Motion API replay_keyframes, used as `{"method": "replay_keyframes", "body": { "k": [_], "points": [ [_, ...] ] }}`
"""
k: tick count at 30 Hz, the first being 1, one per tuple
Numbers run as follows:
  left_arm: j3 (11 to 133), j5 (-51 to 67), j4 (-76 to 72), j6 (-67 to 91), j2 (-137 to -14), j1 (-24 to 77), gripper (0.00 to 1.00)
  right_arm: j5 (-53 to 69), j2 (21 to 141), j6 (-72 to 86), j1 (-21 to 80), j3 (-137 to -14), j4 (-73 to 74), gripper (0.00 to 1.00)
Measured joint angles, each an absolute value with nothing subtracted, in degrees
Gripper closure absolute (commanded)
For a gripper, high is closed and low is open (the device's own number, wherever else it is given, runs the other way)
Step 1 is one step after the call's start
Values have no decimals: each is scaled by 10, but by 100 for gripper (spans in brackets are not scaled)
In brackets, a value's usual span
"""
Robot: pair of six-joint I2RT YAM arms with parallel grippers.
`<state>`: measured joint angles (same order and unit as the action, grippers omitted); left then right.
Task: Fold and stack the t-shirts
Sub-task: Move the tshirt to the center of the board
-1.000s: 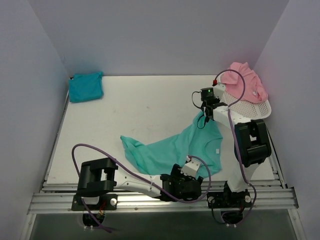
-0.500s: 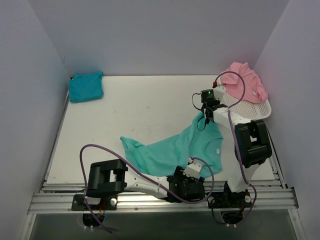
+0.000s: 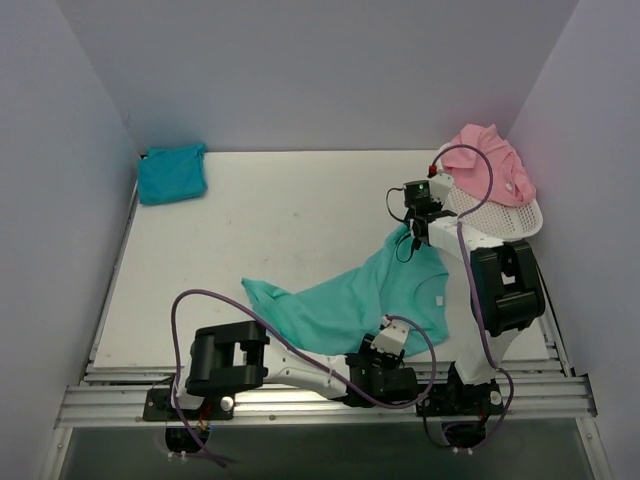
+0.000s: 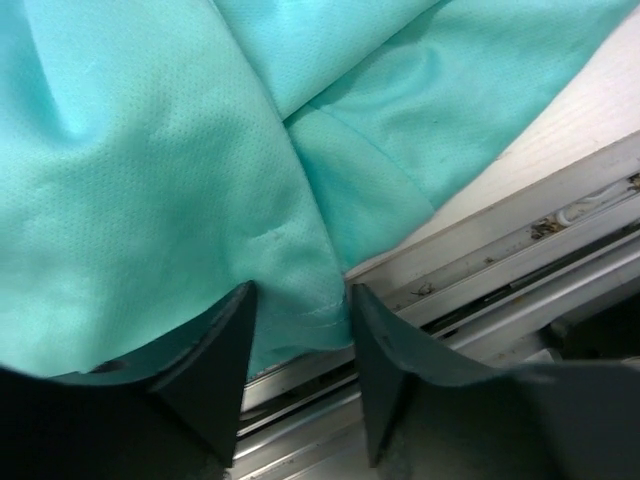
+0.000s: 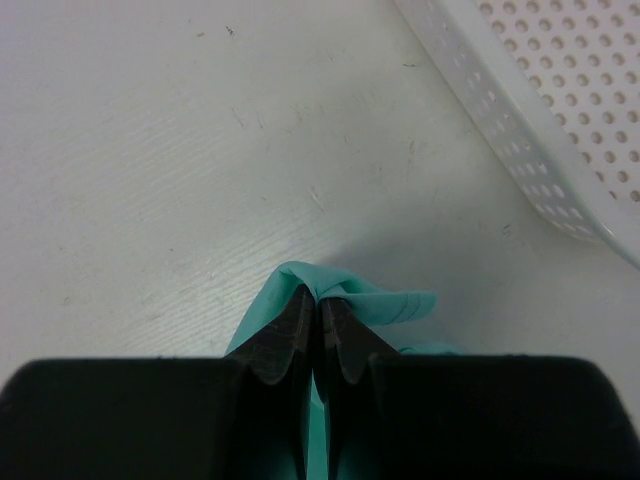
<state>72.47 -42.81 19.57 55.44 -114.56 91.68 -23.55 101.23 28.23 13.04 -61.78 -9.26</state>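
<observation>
My right tool (image 5: pixel 320 300) is clamped on the far end of the sea-green shirt (image 3: pixel 350 295), which lies crumpled at the counter's (image 3: pixel 270 220) near edge. My left tool (image 4: pixel 300 295) straddles the hem, jaws apart (nothing pinched yet). I risk catching one layer only, or nudging the hem onto the rail (image 4: pixel 520 250), which would skew the spread.

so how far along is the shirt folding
Done: the turquoise-blue shirt sits folded in the far left corner. In hand: the sea-green shirt lies unfolded, right gripper pinching its far edge, left gripper open around its near hem. To do: the pink shirt, heaped on the basket.
</observation>
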Motion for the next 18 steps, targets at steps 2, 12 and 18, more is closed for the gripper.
{"method": "replay_keyframes", "body": {
  "k": [2,12,18],
  "points": [
    [725,-435,200,558,-1147,917,58,-235,1011,282,128,-618,-93,100],
    [731,-446,221,583,-1149,918,87,-235,1010,282,128,-618,-97,100],
    [730,-443,248,599,-1139,918,98,-235,1010,283,128,-618,-97,100]
  ]
}}
